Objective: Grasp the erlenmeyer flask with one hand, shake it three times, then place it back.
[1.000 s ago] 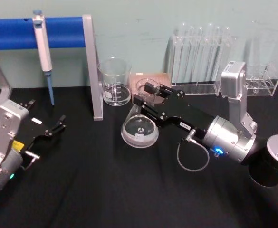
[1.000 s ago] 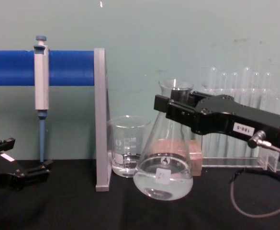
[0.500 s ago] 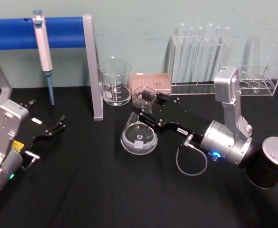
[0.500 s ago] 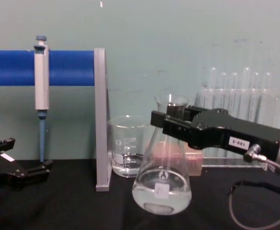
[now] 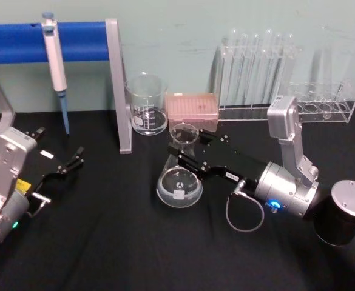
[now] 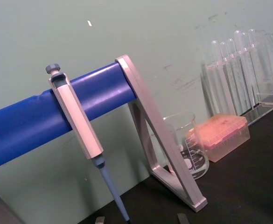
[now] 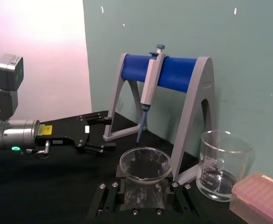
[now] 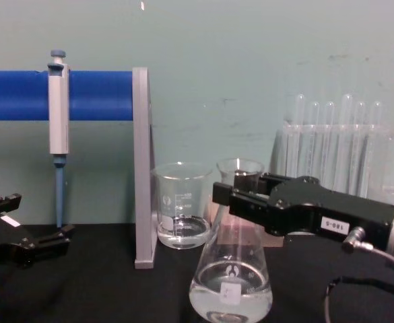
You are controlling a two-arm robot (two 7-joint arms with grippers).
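I'm seeing the L gripper (image 5: 69, 161) sitting parked at the far left over the black table (image 5: 104, 242), fingers spread w/ nothing between them. It's carrying a small white tag, no writing legible. Next, a pipette (image 5: 54, 57) is hanging tip-down on the blue stand (image 5: 19, 41). By the stand's grey leg a glass beaker (image 5: 145, 103) is standing w/ printed graduations, digits too small to read.

The erlenmeyer flask (image 8: 232, 282) is standing right of and nearer than the beaker, approx. mid-table, in front of a pink tip box (image 5: 192, 107). Its long axis is running vertical, mouth pointing up, clear liquid lying in the wide base. A white label is showing low on its side under a dark logo, text unreadable. Can't tell whether the base is touching the cloth.

The R gripper (image 8: 240, 195) is reaching in from the right, jaws pinching the flask's neck. Its white sticker is reading approx. "180-5". Test tubes (image 5: 256, 73) are standing in a clear rack behind.
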